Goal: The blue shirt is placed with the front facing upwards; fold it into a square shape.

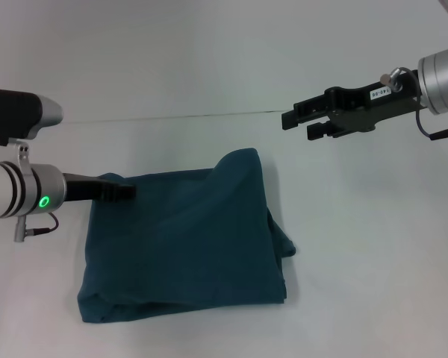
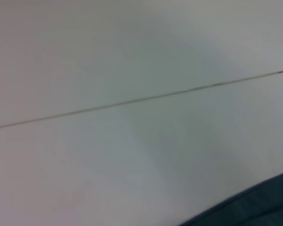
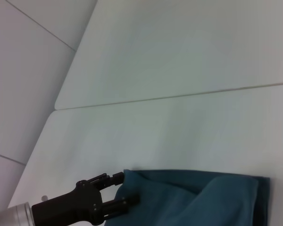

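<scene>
Black and slim, your left tool (image 1: pixel 128 191) sits at the far left corner of the folded cloth; the right wrist view shows its two fingers (image 3: pixel 114 179) fully parted, with the fabric edge between or against them. I cannot tell whether it bears on the cloth or merely touches it, but it is not gripping. Your right tool (image 1: pixel 297 124) hangs in the air above the far right of the bench (image 1: pixel 373 246), well apart from the garment, its black fingers apart and holding nothing.

The large dark teal-blue cotton shirt (image 1: pixel 187 246) lies near the middle of the white bench, already gathered into a rough rectangle several layers deep. No lettering, collar or sleeve shows. The far right corner stands up in a raised hump, and a loose wedge of fabric sticks out past the right edge. The near left corner bulges.

Judgement: the main folds look done, and the step in hand is finishing or releasing the far edge. The shape is close to square but untidy. Your next move calls for freeing the left tool without dragging the top layer, then flattening the raised corner and tucking in the protruding wedge on the right, within reach of the right tool.
</scene>
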Motion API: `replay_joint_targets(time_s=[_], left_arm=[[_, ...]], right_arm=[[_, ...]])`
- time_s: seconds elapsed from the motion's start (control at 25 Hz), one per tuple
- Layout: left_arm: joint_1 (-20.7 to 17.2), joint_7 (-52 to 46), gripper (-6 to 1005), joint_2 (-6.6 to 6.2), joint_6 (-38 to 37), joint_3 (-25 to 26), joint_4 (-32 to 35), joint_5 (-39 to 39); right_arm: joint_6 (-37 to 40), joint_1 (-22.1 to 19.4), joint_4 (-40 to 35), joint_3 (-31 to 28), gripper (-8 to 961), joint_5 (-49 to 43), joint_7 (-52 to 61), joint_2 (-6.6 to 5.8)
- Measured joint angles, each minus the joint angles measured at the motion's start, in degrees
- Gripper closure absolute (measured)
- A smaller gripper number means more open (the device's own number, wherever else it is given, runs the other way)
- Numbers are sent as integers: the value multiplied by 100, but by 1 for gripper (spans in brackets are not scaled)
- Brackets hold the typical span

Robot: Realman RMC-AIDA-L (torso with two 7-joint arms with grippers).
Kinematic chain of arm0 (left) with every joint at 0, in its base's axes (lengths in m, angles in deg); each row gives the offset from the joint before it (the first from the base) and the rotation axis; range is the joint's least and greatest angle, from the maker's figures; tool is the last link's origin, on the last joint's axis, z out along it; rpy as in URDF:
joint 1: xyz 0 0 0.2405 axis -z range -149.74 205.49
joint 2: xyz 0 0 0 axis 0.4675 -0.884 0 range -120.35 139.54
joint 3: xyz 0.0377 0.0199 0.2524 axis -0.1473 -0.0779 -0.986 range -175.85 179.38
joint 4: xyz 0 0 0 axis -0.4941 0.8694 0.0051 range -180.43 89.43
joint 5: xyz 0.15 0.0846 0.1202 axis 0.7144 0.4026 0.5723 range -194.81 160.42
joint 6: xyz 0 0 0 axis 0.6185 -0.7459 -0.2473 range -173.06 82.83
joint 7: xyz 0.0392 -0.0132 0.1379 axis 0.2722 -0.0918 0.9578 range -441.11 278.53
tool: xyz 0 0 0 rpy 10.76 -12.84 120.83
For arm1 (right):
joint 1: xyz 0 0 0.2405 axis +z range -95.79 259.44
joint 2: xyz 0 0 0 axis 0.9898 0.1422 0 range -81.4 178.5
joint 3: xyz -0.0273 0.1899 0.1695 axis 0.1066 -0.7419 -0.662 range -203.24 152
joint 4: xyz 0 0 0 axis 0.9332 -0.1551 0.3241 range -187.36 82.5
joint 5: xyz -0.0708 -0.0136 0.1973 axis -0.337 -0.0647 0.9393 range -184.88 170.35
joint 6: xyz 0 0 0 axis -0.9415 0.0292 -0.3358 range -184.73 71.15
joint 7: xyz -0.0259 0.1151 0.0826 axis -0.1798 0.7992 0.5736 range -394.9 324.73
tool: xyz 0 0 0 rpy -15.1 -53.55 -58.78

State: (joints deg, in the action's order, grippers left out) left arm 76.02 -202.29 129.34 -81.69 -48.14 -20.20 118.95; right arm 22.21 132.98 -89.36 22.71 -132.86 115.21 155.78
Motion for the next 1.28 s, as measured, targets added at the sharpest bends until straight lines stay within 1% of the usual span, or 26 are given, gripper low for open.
replay_joint_targets(time_s=[0.08,0.2,0.52,0.6,0.84,1.04,1.28], left_arm=[[-53,-12,100,50,-2,-3,118,-2],[-78,-23,206,76,-9,-25,185,-3],[-64,-27,511,67,-40,-28,167,15],[-69,-27,754,73,-38,-29,184,10],[-86,-28,872,75,-33,-2,214,-5],[-255,-93,971,106,-153,18,533,-23],[-434,-287,983,84,-236,28,736,-71]], right_arm=[[-14,-1,31,0,243,0,0,0],[-48,0,51,5,243,0,0,-3],[-55,0,55,26,243,0,0,-9],[-54,-1,59,27,243,0,0,-9],[-51,-8,65,23,243,0,0,-9],[-51,-9,65,23,243,0,0,-5],[-61,-9,64,24,243,0,0,-1]])
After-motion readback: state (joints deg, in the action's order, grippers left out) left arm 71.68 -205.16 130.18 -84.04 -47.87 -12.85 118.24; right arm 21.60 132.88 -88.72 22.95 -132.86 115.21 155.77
